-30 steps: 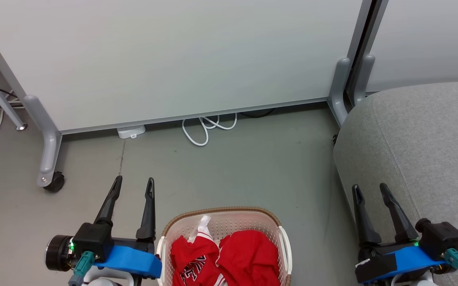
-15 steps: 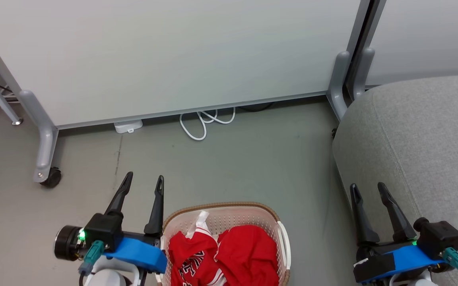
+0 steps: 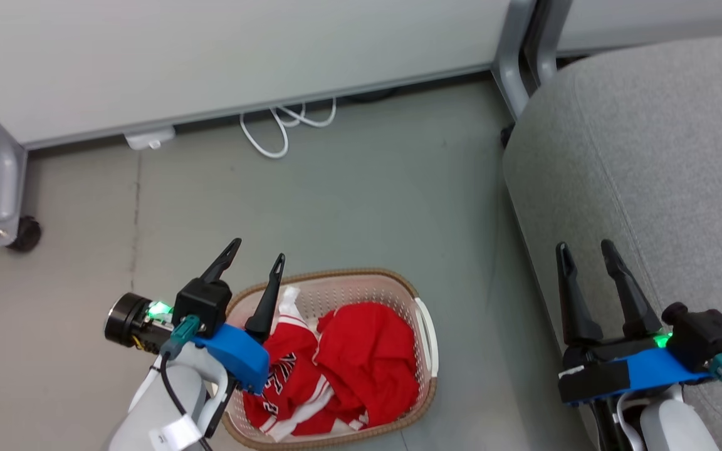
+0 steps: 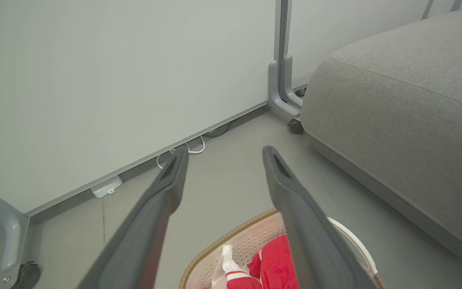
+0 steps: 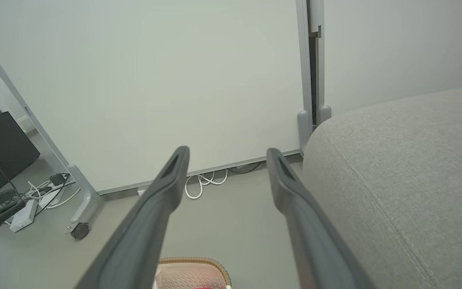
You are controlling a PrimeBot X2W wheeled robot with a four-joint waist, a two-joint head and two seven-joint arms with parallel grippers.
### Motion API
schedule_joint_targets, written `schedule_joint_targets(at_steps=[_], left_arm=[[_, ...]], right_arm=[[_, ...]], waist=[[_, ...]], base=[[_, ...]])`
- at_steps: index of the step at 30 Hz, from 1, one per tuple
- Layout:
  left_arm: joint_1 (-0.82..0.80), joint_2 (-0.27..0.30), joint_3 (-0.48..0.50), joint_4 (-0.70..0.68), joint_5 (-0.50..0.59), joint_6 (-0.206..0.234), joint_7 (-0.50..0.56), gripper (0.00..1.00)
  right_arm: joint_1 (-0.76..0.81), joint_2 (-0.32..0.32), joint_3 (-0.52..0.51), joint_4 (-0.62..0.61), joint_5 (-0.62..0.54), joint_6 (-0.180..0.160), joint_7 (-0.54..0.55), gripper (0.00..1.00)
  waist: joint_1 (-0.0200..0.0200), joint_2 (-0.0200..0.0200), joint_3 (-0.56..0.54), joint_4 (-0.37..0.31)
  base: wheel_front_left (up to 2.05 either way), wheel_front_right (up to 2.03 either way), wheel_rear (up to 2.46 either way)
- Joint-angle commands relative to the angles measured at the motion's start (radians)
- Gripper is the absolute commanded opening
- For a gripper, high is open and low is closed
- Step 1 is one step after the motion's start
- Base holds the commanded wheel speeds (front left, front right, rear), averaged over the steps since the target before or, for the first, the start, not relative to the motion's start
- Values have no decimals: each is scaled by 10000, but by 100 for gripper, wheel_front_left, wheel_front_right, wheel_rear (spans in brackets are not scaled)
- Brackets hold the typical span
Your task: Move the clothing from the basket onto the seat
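We note left gripper (image 3: 258, 248), right gripper (image 3: 583, 244) spread wide, empty. Risk: left clips basket (image 3: 336, 274) rim, tips it, misses clothing (image 3: 361, 357).

Clothing (image 3: 367, 357) noted red; jersey (image 3: 286, 376) trimmed in white stripes, lettered black-and-white. Basket (image 3: 342, 294) noted cream, perforated in dot grid, rimmed in brown weave; handle (image 3: 429, 335) white. Seat (image 3: 649, 156) noted plain grey, floor (image 3: 367, 200) grey-green, cable (image 3: 270, 134) white. Left gripper (image 3: 258, 248) and right gripper (image 3: 583, 244) noted black-fingered, blue-cased, each lit by green light.

Left end effector (image 3: 258, 249), right end effector (image 3: 584, 245): jaws apart.
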Motion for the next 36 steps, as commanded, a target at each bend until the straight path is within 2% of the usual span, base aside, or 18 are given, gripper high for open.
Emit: schedule_joint_targets(at_steps=[1,10,20,29,36], left_arm=[[-262,77,-146,124,-66,-16,-31,100],[-1949,688,-2206,2294,-685,-16,-31,100],[-3494,804,-4525,4348,-1583,-16,-21,100],[-4632,879,-6236,5631,-2427,-17,896,100],[-5459,1008,-7042,6206,-2746,-15,1412,100]], right_arm=[[-165,-44,-32,-31,34,4,-39,100],[-1045,-38,40,-273,169,4,-39,100],[-1951,-38,35,-647,153,4,-39,100],[-2453,-40,15,-959,71,4,-39,100],[-2640,-40,-12,-1122,60,4,-39,100]], waist=[[-1,0,536,-264],[-1,0,2158,-715],[-1,0,3821,-1034],[-1,0,5020,-1234],[-1,0,5789,-1292]], base=[[0,0,0],[0,0,0],[0,0,0],[0,0,0],[0,0,0]])
